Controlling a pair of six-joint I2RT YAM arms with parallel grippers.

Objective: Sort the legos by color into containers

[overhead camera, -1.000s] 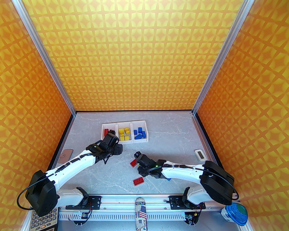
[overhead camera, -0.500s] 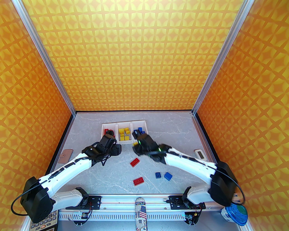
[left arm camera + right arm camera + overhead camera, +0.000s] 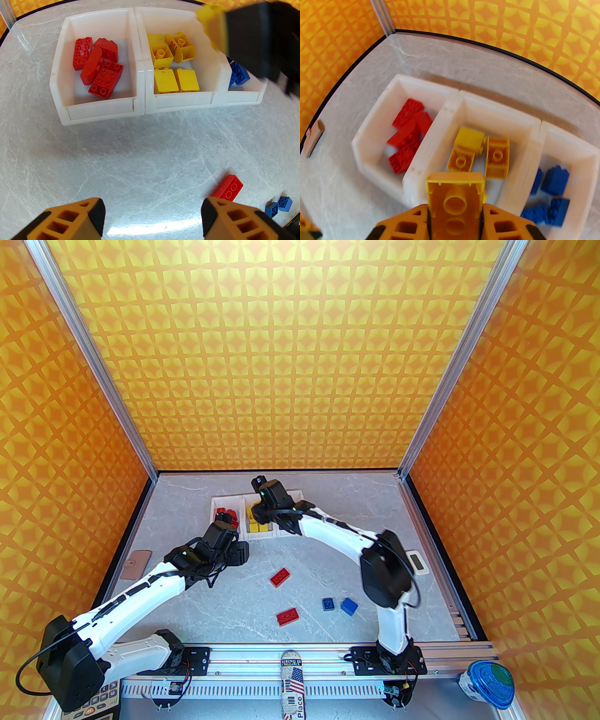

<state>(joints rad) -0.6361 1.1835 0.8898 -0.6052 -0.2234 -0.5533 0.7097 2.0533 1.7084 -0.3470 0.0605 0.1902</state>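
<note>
- Right gripper [image 3: 454,219]: clenched on 1 yellow brick [image 3: 454,194], hanging above the near wall of the middle container [image 3: 499,112], where the other yellow bricks lie.
- Change: 1 second ago this arm was low over the table centre. It has since swung out to the bins. By my judgement, only the drop is left for this brick.
- Left gripper [image 3: 152,218]: released and empty, in front of the red container [image 3: 100,112]. It has barely shifted.
- Table [image 3: 225,605]: 2 loose red bricks [image 3: 280,577] and 2 loose blue bricks [image 3: 348,606] wait unsorted. The right arm hid the blue pair earlier.
</note>
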